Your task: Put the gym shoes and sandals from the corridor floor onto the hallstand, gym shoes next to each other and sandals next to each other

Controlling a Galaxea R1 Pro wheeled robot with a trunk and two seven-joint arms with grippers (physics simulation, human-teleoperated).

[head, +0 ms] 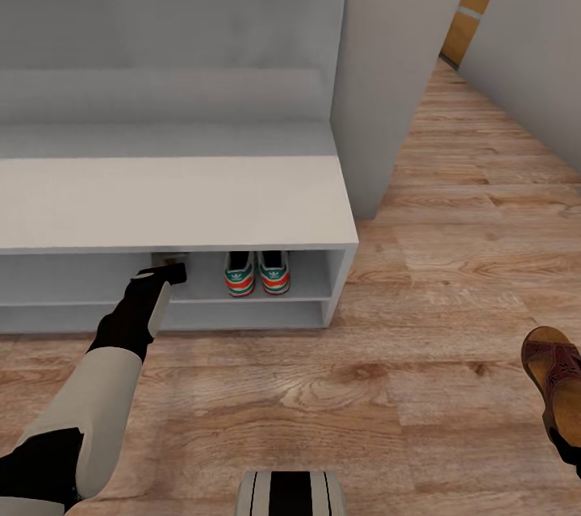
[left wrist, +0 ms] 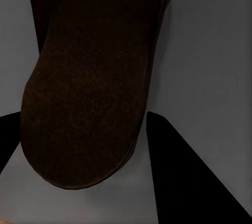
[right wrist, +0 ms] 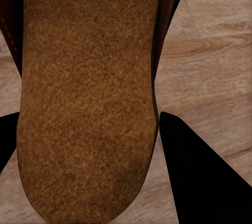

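Both gym shoes stand side by side, heels outward, on the upper shelf of the hallstand, near its right end. My left gripper reaches into that same shelf to the left of them, partly hidden under the top. In the left wrist view the left gripper is shut on a sandal over the grey shelf. The other sandal hangs above the corridor floor at the far right, with my right gripper shut on it; its tan footbed faces the wrist camera.
A tall grey-white side panel rises right of the hallstand. The lower shelf sits just above the floor. The corridor runs off to the back right between the panel and a wall. My base shows at the bottom edge.
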